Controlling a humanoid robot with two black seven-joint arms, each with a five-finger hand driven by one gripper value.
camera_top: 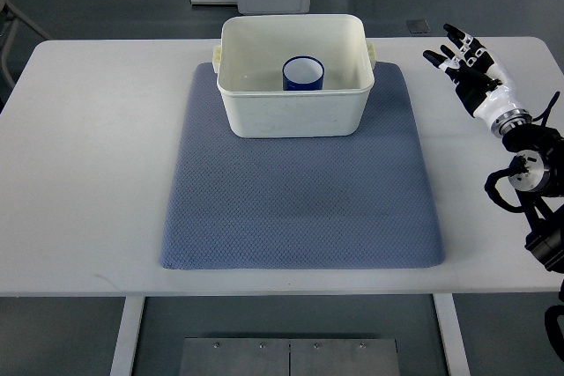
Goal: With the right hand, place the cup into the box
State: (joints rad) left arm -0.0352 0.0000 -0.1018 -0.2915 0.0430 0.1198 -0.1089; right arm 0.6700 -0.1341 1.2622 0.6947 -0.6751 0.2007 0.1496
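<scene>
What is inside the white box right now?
One blue cup stands upright inside the box, toward its far wall. The near wall hides the cup's base and the box floor in front.

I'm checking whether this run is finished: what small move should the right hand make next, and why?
Probably only a retreat: draw the right hand back toward the table's right edge. The blue cup already stands upright inside the white box on the grey mat, and the hand is open, empty and well clear of the box.
</scene>
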